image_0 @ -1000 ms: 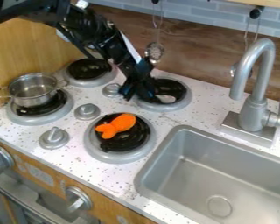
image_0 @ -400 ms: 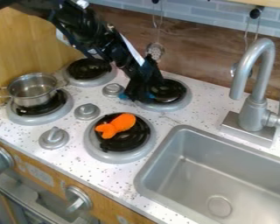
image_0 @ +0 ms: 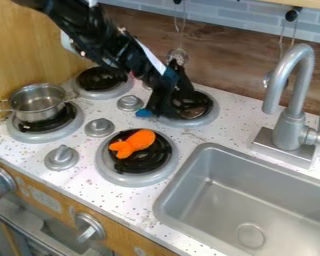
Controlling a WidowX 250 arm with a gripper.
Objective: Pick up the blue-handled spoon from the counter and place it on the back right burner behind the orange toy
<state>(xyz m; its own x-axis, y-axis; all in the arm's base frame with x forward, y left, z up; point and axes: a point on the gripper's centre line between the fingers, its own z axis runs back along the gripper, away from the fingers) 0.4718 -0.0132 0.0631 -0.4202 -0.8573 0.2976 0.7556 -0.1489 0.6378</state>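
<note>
Far left: pot (image_0: 38, 103), upright on left burner (image_0: 42, 138). Two knobs beside it, low knob (image_0: 62, 158) and mid knob (image_0: 99, 127). Back burner (image_0: 100, 79) behind, small knob (image_0: 130, 103) to its right. Orange toy (image_0: 132, 144) lying on coil of front burner (image_0: 119, 180), nearer the camera than the gripper (image_0: 160, 111) and apart from it. Arm (image_0: 109, 45) slants down from upper left; gripper low over left part of right burner (image_0: 206, 119). Contact with burner: can't tell. Can't tell if gripper is spread, pressed together or pinching anything. Slotted spoon (image_0: 178, 56) hangs behind, against brown backsplash (image_0: 223, 65). Right: sink (image_0: 256, 205), tap (image_0: 293, 122) behind it.
</note>
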